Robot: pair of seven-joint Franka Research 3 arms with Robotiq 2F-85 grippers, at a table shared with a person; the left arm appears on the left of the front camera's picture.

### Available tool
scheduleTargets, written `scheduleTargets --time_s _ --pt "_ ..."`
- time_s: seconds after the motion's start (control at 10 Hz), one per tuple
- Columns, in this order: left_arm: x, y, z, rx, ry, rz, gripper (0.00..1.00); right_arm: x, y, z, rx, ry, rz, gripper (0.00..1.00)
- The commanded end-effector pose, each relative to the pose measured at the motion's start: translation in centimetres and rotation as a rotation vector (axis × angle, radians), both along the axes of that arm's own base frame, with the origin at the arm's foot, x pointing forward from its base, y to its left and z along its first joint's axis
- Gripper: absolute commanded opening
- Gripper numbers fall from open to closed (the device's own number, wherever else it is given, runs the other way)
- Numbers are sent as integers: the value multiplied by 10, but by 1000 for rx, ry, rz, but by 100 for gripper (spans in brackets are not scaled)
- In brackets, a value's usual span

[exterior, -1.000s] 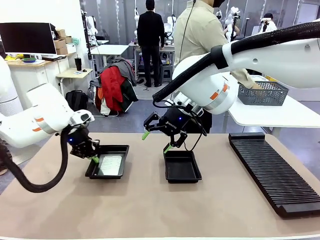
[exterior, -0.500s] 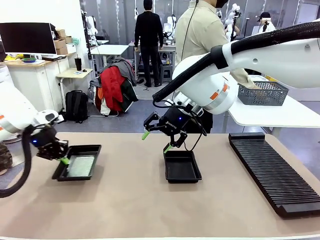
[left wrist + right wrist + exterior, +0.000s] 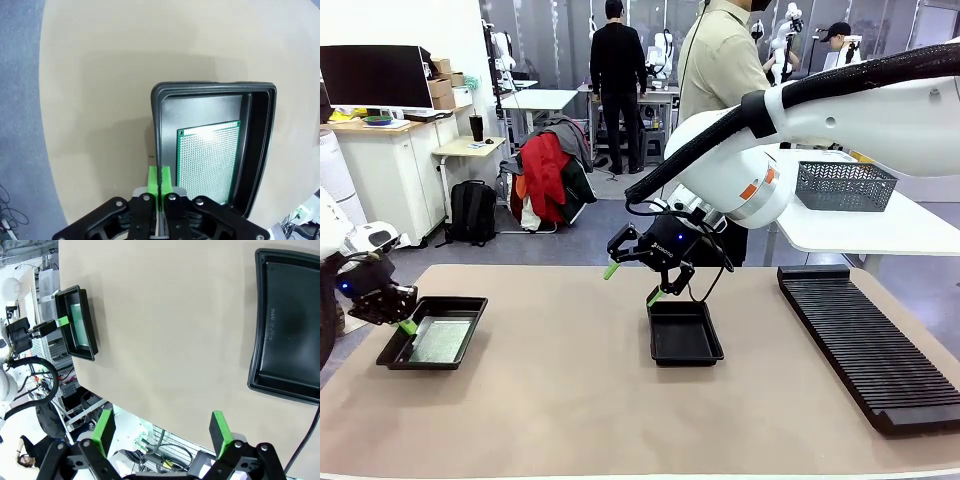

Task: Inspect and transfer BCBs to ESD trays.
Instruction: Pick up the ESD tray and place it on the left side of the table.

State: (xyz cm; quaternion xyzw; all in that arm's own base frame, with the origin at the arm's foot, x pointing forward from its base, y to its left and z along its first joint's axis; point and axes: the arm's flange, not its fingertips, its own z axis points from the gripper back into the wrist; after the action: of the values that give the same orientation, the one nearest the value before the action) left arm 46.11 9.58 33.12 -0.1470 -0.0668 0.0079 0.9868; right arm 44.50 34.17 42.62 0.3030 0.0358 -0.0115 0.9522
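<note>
- front view: the tan table [image 3: 570, 400] spans the whole width, and a person [image 3: 720, 60] in a beige top stands at its far side.
- the white right arm [image 3: 860, 100] sweeps in from the right, its bulk above the middle of the table.
- a long black slotted rack [image 3: 865, 345] lies on the table's right part, well apart from both trays.
- the middle tray [image 3: 686, 359], black and shallow, sits flat near the table's centre with its floor bare.
- the left tray [image 3: 395, 362], the same make, is low at the table's left end, near the edge; i can't tell whether it rests fully on the top or is tipped a little.
- a grey mesh basket [image 3: 845, 185] stands on a white side table behind the rack.
- the board [image 3: 207, 162], a green perforated rectangle, lies flat on the floor of the left tray, inside its walls.
- the right gripper [image 3: 632, 284] hangs just above the far end of the middle tray, its fingers spread wide with nothing between the green pads.
- the left gripper [image 3: 160, 176] has its two green pads pressed together over one long rim of the left tray, pinching the tray by that edge and not touching the board.
</note>
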Motion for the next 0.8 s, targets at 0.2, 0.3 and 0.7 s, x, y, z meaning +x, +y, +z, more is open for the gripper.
scheduleTargets --time_s 0.2,0.3,0.7 --pt "4 8 -8 2 19 -14 0 0 0 0 -11 -1 -4 100" --pt "5 7 -12 2 23 -10 0 0 0 0 -11 -1 -4 100" --pt "2 1 -17 2 35 -3 0 0 0 0 -11 -1 -4 100"
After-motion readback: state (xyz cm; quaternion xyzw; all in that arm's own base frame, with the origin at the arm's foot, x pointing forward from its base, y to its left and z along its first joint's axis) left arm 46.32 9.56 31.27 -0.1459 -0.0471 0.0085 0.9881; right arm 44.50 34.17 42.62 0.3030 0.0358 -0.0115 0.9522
